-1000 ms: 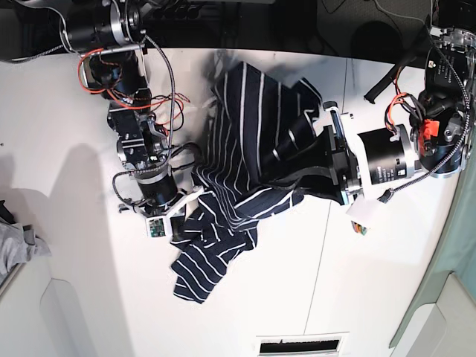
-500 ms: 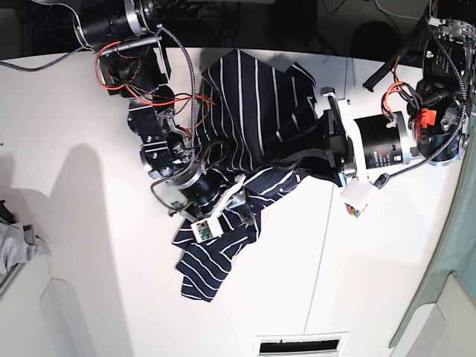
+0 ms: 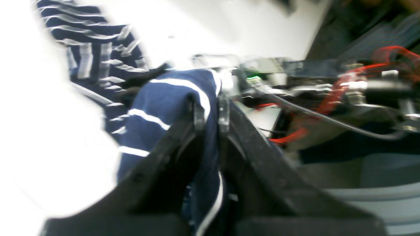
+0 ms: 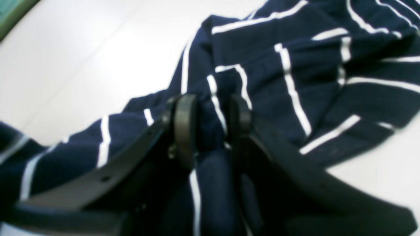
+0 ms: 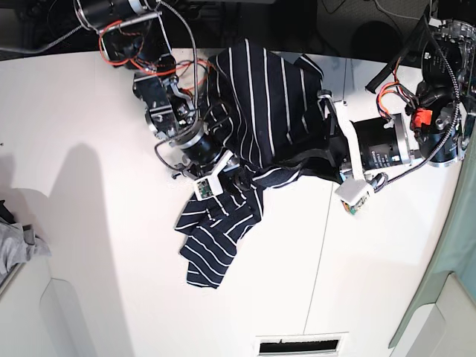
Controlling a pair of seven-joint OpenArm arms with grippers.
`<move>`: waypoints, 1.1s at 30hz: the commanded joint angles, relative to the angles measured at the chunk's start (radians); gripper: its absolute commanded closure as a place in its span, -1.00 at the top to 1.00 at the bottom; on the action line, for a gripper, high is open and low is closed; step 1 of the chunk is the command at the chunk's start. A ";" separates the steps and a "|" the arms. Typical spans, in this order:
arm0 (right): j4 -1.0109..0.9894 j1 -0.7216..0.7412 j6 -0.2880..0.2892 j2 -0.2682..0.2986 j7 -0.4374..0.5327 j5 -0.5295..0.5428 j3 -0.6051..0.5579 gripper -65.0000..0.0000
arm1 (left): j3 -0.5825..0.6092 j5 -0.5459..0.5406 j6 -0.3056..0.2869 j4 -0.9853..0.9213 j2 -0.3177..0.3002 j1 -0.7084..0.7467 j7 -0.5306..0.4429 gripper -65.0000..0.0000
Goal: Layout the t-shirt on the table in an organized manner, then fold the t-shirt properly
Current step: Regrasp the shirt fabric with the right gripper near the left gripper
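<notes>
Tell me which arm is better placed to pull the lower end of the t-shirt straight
Right, I think: the right gripper is nearer that end of the t-shirt, while the left gripper pinches fabric higher up.

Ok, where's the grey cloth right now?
In the base view, the grey cloth lies at the far left edge, well away from the striped t-shirt, with a black object just above it in the picture.

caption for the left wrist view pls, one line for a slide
Left wrist view: the end effector grips a fold of the striped navy t-shirt above the white table
</notes>
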 commanded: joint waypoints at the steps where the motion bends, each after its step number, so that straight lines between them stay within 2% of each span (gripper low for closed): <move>1: 0.035 -0.027 0.006 -0.005 -0.039 -0.009 -0.002 -0.52 | -0.007 0.009 -0.012 -0.003 -0.012 -0.018 -0.050 -1.00; 7: 0.219 -0.206 0.007 -0.001 -0.039 0.001 -0.002 -0.52 | -0.007 0.121 -0.012 -0.119 -0.019 -0.020 -0.177 -1.00; 12: 0.400 -0.301 0.007 0.002 -0.038 0.009 -0.002 -0.52 | -0.007 0.123 -0.012 -0.174 -0.019 -0.020 -0.183 -1.00; 16: 0.556 -0.316 -0.001 0.003 -0.038 0.043 -0.001 -0.45 | -0.007 0.119 -0.012 -0.175 -0.019 -0.020 -0.187 -1.00; 19: 0.620 -0.289 -0.087 -0.002 -0.068 0.042 0.000 -0.17 | -0.007 0.119 -0.012 -0.175 -0.019 -0.020 -0.187 -1.00; 21: 0.620 -0.253 -0.184 -0.002 -0.150 0.042 0.001 0.03 | -0.007 0.117 -0.012 -0.174 -0.019 -0.020 -0.187 -1.00; 23: 0.606 -0.215 -0.267 -0.002 -0.240 0.040 0.005 0.10 | -0.007 0.111 -0.012 -0.174 -0.019 -0.020 -0.187 -1.00; 26: 0.558 -0.172 -0.283 -0.003 -0.287 0.030 0.024 0.10 | -0.007 0.108 -0.012 -0.174 -0.019 -0.020 -0.187 -1.00; 31: 0.492 -0.166 -0.285 -0.002 -0.295 0.031 0.050 0.10 | -0.007 0.084 -0.012 -0.174 -0.019 -0.020 -0.187 -1.00; 33: 0.499 -0.181 -0.327 -0.003 -0.288 0.031 0.054 0.10 | -0.007 0.085 -0.012 -0.174 -0.019 -0.019 -0.187 -1.00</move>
